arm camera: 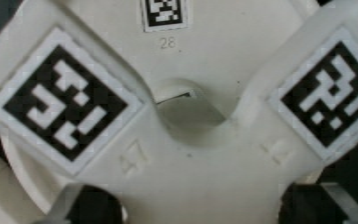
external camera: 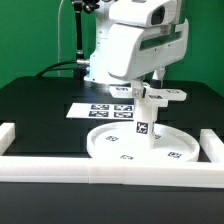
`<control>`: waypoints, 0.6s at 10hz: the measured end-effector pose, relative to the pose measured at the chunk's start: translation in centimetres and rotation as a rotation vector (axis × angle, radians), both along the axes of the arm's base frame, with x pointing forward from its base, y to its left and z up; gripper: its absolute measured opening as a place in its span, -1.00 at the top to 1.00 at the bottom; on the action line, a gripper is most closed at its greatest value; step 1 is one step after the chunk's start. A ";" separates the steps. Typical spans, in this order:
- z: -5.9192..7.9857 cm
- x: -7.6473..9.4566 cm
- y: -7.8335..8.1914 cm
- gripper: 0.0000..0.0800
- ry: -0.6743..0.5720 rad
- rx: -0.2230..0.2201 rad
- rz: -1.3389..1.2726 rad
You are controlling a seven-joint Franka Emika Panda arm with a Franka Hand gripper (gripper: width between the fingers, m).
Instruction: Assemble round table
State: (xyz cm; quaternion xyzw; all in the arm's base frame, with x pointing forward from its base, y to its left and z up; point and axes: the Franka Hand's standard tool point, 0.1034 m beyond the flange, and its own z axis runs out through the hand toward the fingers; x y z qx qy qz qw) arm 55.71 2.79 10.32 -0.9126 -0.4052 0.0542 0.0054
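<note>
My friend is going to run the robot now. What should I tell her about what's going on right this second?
Gripper: right over the cross-shaped piece; the jaws are shut on it.
Things: the disc lies flat on the black table, with the post standing upright on it. The cross-shaped piece sits at the top of the post; the wrist view is filled by its tagged lobes.
Done: post on the disc, cross brought to the post's top.
Left: probably seating or tightening the cross, then letting go. The marker board lies behind.
</note>
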 end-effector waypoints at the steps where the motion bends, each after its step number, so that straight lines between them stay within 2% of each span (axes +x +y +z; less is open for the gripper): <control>1: 0.0 0.0 0.0 -0.10 -0.001 -0.004 -0.036; 6: 0.1 -0.1 0.8 -0.10 -0.001 0.002 -0.537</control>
